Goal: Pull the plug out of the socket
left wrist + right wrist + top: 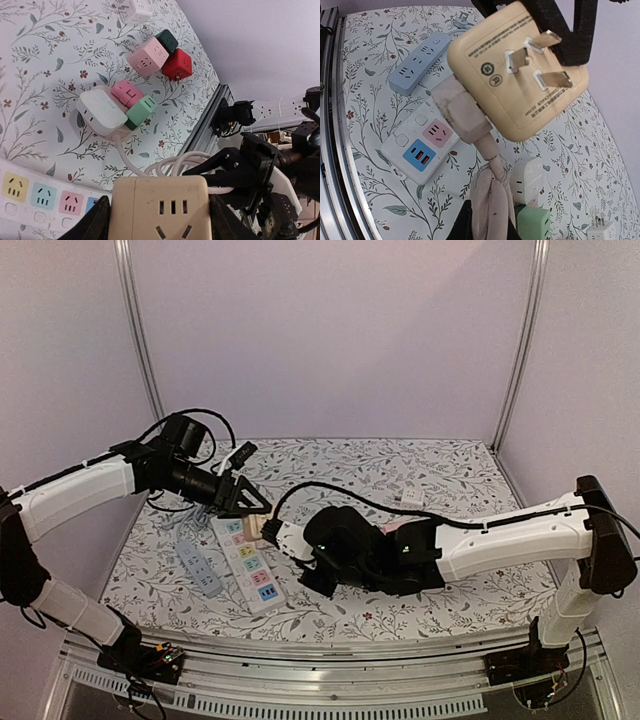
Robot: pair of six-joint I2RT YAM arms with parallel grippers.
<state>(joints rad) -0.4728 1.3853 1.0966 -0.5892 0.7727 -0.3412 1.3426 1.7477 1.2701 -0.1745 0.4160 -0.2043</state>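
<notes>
A beige cube socket [165, 210] is held above the table between the black fingers [95, 225] of my left gripper [160, 222], which is shut on it. It also shows in the top view [255, 527] and in the right wrist view [520, 70], prongs up. A pinkish-white plug [462, 112] is seated in the side of the socket. Its bundled cable [492, 200] runs down into my right gripper [487, 232], which is shut on it. In the top view my right gripper [292, 555] is just right of my left gripper [250, 505].
A white power strip with coloured outlets [250, 560] lies below the socket, and a blue-grey strip [198, 565] lies to its left. Several cube adapters, white [102, 112], pink [147, 57], green [142, 112] and red [177, 65], lie mid-table. A black cable crosses behind.
</notes>
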